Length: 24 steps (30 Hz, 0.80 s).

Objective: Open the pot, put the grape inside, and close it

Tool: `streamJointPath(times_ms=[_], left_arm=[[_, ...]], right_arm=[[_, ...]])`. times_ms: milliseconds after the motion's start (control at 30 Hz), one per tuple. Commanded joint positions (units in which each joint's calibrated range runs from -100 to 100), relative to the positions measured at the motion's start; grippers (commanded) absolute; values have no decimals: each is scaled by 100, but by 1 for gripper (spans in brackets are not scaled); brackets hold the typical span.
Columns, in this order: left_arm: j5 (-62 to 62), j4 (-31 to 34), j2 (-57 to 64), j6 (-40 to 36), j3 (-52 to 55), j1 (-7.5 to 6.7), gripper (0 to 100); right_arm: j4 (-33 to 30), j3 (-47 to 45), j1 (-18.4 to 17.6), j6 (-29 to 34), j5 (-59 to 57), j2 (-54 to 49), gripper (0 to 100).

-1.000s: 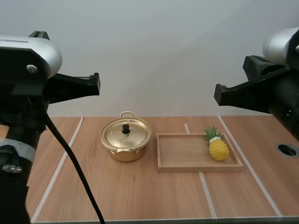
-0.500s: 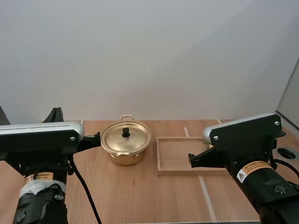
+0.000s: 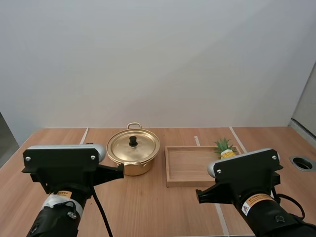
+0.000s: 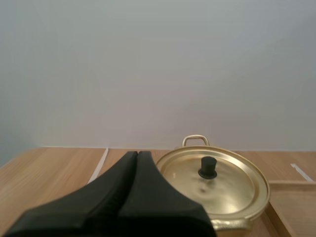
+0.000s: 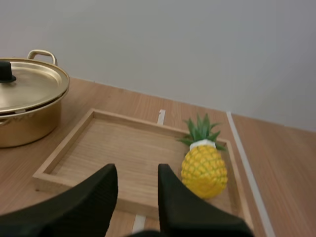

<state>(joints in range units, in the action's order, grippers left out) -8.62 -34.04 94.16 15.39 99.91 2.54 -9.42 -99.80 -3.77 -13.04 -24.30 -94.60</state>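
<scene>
A gold pot (image 3: 132, 163) with its lid (image 3: 140, 147) on and a black knob (image 3: 133, 140) stands at mid-table. A yellow toy pineapple (image 3: 225, 149) lies at the right end of the wooden tray (image 3: 190, 163); I see no grapes. My left gripper (image 3: 117, 174) hovers in front of the pot, well above the table and near the front edge. In the left wrist view its fingers (image 4: 137, 154) lie together as one wedge, short of the pot (image 4: 212, 185). My right gripper (image 5: 136, 170) stands open and empty before the tray (image 5: 123, 145), with the pineapple (image 5: 204, 170) just beyond it.
White tape lines run across the wooden table (image 3: 158, 202). A round hole (image 3: 302, 162) sits at the table's right edge. The pot (image 5: 27, 98) stands just left of the tray. Bare tabletop lies to the left of the pot.
Both arms have dropped from high in the view down toward the table's near edge. The pot, tray and pineapple have not moved.
</scene>
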Motion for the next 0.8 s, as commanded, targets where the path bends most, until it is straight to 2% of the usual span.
streamJointPath(times_ms=[0, 67, 200, 767], left_arm=[[-1332, 510, -27, 19, 9, 6, 0], [-1858, 742, -27, 19, 9, 6, 0], [-1837, 742, -27, -1, 9, 6, 0], [-1778, 742, -27, -1, 9, 6, 0]], right_arm=[[363, -20, -4, 0, -437, -3, 58], [362, -20, -4, 0, -416, -3, 64], [351, -20, -4, 0, -434, -3, 72], [351, -20, -149, 0, -418, -3, 72]])
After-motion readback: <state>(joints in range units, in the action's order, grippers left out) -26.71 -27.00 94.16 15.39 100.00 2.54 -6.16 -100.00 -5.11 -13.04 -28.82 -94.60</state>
